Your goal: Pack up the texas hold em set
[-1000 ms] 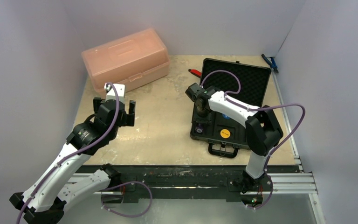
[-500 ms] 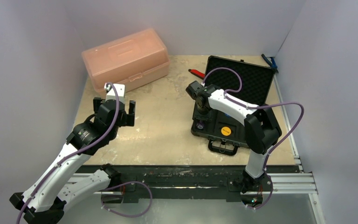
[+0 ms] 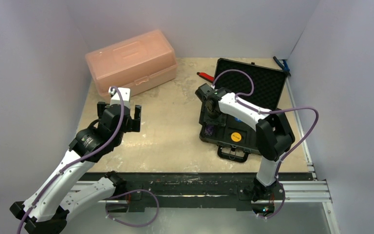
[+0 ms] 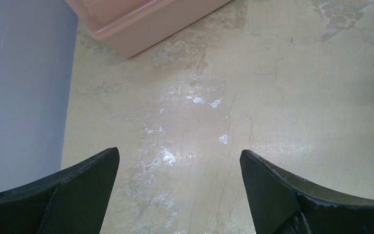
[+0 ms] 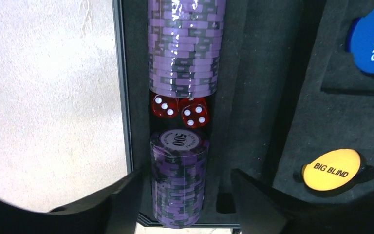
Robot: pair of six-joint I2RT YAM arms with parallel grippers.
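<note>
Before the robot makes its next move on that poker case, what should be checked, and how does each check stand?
1. Near purple chip stack lies in its foam slot: ok.
2. Red dice sit between it and the far chip stack: ok.
3. Right gripper clear of the near stack: ok, jaws open, a gap each side.
4. Lid free to swing shut: not ok, the right arm hangs over the case.
5. Left gripper free to help: ok, open and empty.
6. Nothing left outside: cannot tell; a small red thing lies by the lid.
</note>
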